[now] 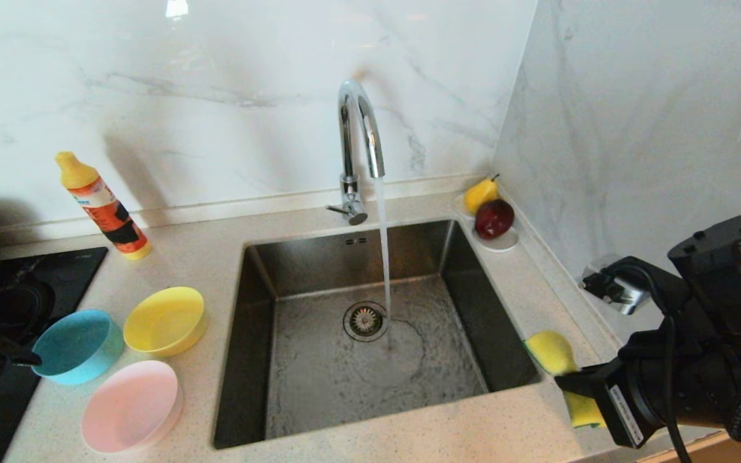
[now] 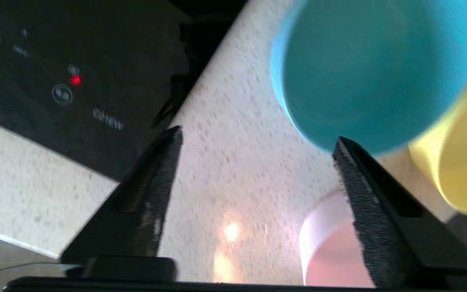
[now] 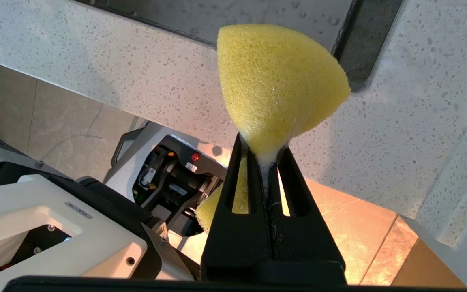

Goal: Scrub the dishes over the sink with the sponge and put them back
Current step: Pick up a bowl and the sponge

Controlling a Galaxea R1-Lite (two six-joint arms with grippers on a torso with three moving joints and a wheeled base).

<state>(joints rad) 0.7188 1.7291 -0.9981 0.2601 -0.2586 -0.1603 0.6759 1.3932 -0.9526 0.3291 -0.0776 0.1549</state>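
Head view showed the sink (image 1: 319,392) at the centre of the counter (image 1: 203,257), with water running from the faucet (image 1: 359,128) down beside the drain strainer (image 1: 365,320). At about nine o'clock from the basin stood the three bowls on the counter: the yellow bowl (image 1: 164,320) nearest the sink, the light blue bowl (image 1: 76,346) at its eight o'clock and just beside it, and the pale pink bowl (image 1: 131,405) at six o'clock from the pair.

The left gripper (image 2: 258,174) hung over the counter with its fingers spread wide and nothing between them; in the left wrist view the light blue bowl (image 2: 375,69) lay just past one fingertip, with the yellow bowl (image 2: 460,162) and pale pink bowl (image 2: 330,251) close by.

The right gripper (image 3: 264,156) sat at four o'clock from the sink, over the counter's edge, pinched tight on the sponge (image 3: 276,81), which bulged out beyond the fingertips. In the head view the sponge (image 1: 550,350) showed at the basin's right rim.

A detergent bottle (image 1: 103,206) stood at ten o'clock, and a saucer (image 1: 502,243) with a pear (image 1: 480,193) and a red fruit (image 1: 494,217) at two o'clock.
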